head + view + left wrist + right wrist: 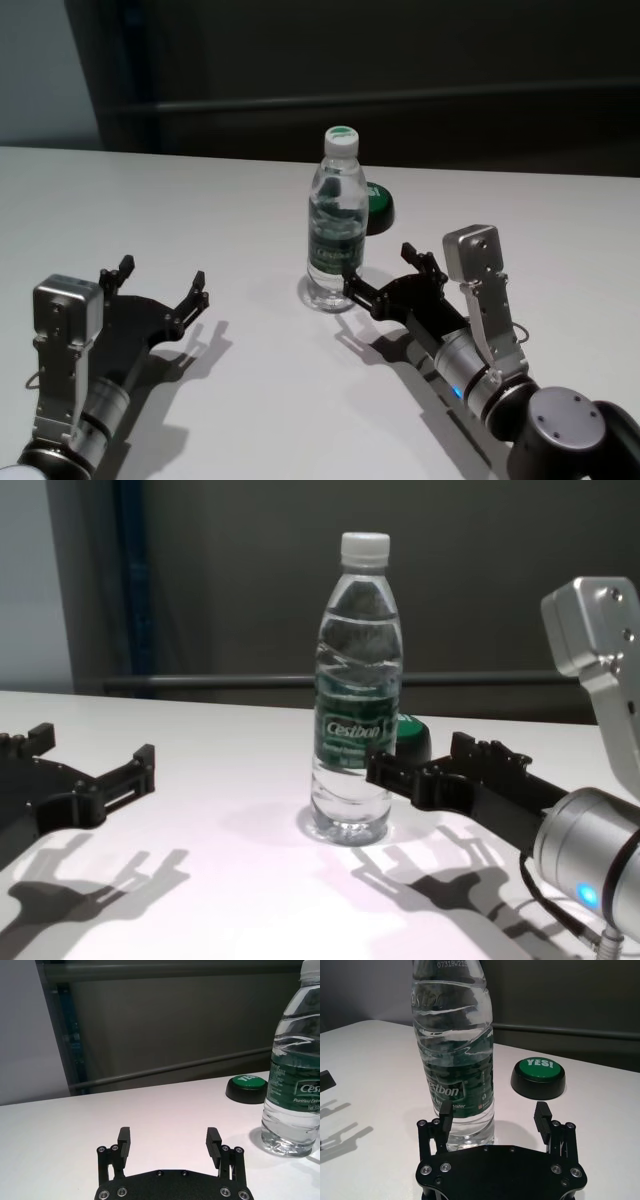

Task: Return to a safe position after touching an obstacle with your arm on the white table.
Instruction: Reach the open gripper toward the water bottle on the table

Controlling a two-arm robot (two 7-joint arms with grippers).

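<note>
Nearest the robot, both arms reach low across the white table (250, 400), wide and matte. On the left, the left gripper (163, 283) hovers just above the surface with its jaws released and nothing between them, well apart from the bottle. On the right, the right gripper (378, 270) sits farther forward, jaws likewise spread and holding nothing; its left finger (445, 1111) lies against, or just short of, the lower body of the obstacle, and the views cannot settle whether they touch. The obstacle (336, 222), a tall clear water bottle with a white screw cap (364, 547) and a green "Cestbon" label (355, 730), stands upright near the middle of the table, just ahead of that finger and outside the jaw gap. Just behind the bottle, toward the right, rests a low black button with a green top reading "YES!" (538, 1077). Beyond the table's far edge runs a dark wall with a horizontal rail (200, 682).
</note>
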